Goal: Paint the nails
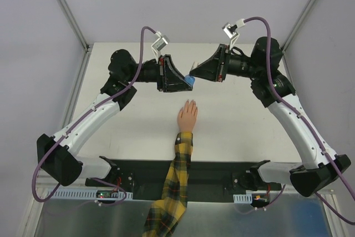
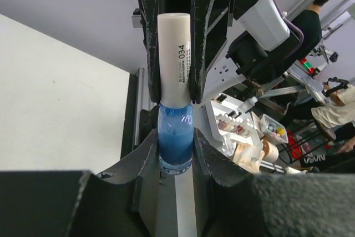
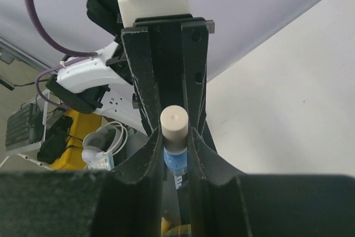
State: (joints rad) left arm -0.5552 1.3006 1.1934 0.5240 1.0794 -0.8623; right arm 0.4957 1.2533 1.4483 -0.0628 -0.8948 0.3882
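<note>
A small peach hand (image 1: 187, 117) with a yellow-black plaid sleeve (image 1: 177, 187) lies flat on the white table, fingers pointing away. Its nails (image 1: 191, 102) look pale pink. Above and beyond the fingertips, both grippers meet on a small blue bottle (image 1: 191, 81). My left gripper (image 1: 187, 84) is shut on the bottle's blue glass body (image 2: 176, 142). My right gripper (image 1: 196, 74) is shut on its white cap (image 3: 175, 125), which also shows in the left wrist view (image 2: 175, 54). The bottle is held in the air, its cap on.
The white table (image 1: 233, 126) is edged by a metal frame with grey walls. A black base rail (image 1: 216, 173) runs along the near edge. Purple cables loop over both arms.
</note>
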